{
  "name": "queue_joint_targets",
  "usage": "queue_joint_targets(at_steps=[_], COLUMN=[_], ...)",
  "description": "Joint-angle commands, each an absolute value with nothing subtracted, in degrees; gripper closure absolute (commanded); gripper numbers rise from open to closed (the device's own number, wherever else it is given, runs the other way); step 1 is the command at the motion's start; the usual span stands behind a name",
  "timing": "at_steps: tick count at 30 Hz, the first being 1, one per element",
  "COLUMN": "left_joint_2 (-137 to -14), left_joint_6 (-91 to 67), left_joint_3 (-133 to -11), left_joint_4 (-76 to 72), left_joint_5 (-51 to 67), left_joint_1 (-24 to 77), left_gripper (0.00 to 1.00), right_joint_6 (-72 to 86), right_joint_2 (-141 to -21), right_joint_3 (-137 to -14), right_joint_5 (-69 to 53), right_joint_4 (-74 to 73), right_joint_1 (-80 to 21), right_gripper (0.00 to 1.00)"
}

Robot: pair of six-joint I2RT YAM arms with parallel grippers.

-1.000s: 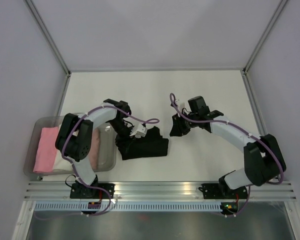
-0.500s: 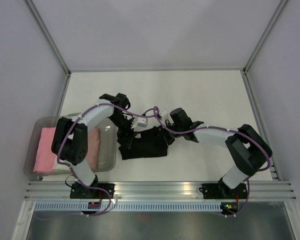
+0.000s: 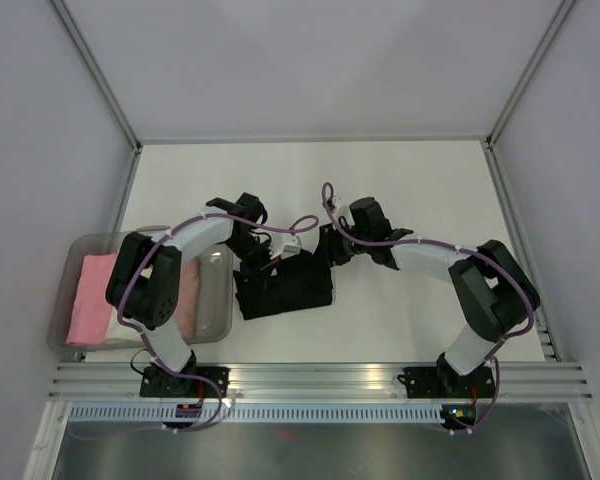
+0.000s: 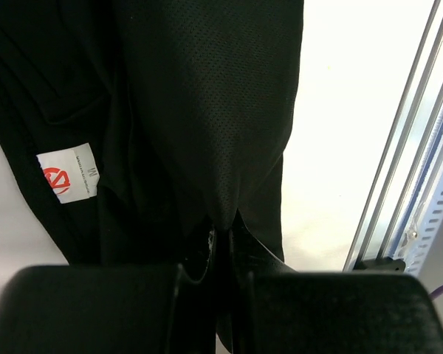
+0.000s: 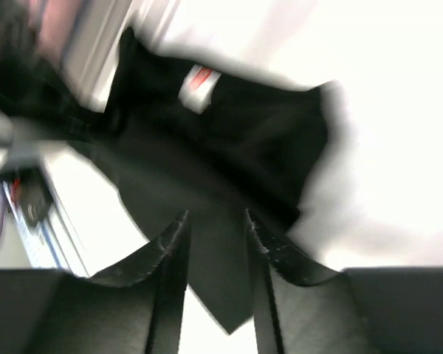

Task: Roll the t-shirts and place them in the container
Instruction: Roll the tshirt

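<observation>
Black t-shirt (image 3: 285,290), pinched by the left gripper (image 4: 223,240) and clear of the parted right gripper (image 5: 214,219), may bunch if dragged unevenly.

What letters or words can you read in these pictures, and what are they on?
"M": printed sideways on the white neck label of the black t-shirt, beside a round red logo.
A line of tiny print on the same label: too small to read.
The same label in the right wrist view: too blurred to read.
No other readable text shows in any view.
</observation>
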State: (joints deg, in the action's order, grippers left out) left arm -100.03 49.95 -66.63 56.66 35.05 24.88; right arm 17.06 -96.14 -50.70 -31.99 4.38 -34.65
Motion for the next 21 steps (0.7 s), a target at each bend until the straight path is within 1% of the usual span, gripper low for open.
queue_joint_targets(at_steps=[1, 3, 5, 12, 16, 19, 21], left_joint_2=[-100.02, -100.02, -100.02, -99.84, -99.76, -99.67, -99.76], left_joint_6=[48.43, 48.6, 48.87, 48.6, 49.04, 49.39, 49.39], left_joint_3=[-66.44, -66.53, -66.53, -66.53, -66.53, -66.53, -66.8], left_joint_4=[55.19, 55.19, 55.11, 55.11, 55.11, 55.11, 55.19], left_joint_5=[34.45, 34.37, 34.19, 34.28, 34.37, 34.63, 34.45], left_joint_1=[24.96, 24.96, 24.96, 24.96, 24.96, 24.96, 24.96], left_gripper=[0.98, 0.98, 0.98, 0.98, 0.98, 0.98, 0.98], right_joint_6=[23.82, 23.03, 23.55, 21.71, 24.42, 25.66, 27.15], right_joint_2=[-94.91, -97.19, -101.59, -108.28, -110.03, -112.22, -112.67], right_joint_3=[-54.31, -57.02, -58.7, -62.31, -59.77, -59.41, -58.02], right_joint_5=[-29.64, -23.68, -22.51, -23.81, -25.04, -28.55, -28.22], right_joint_4=[7.75, 5.2, 3.52, 3.96, 8.41, 10.97, 12.04], right_joint_1=[-29.27, -29.0, -29.0, -31.46, -32.52, -32.61, -32.52], right_gripper=[0.56, 0.52, 0.51, 0.5, 0.5, 0.53, 0.69])
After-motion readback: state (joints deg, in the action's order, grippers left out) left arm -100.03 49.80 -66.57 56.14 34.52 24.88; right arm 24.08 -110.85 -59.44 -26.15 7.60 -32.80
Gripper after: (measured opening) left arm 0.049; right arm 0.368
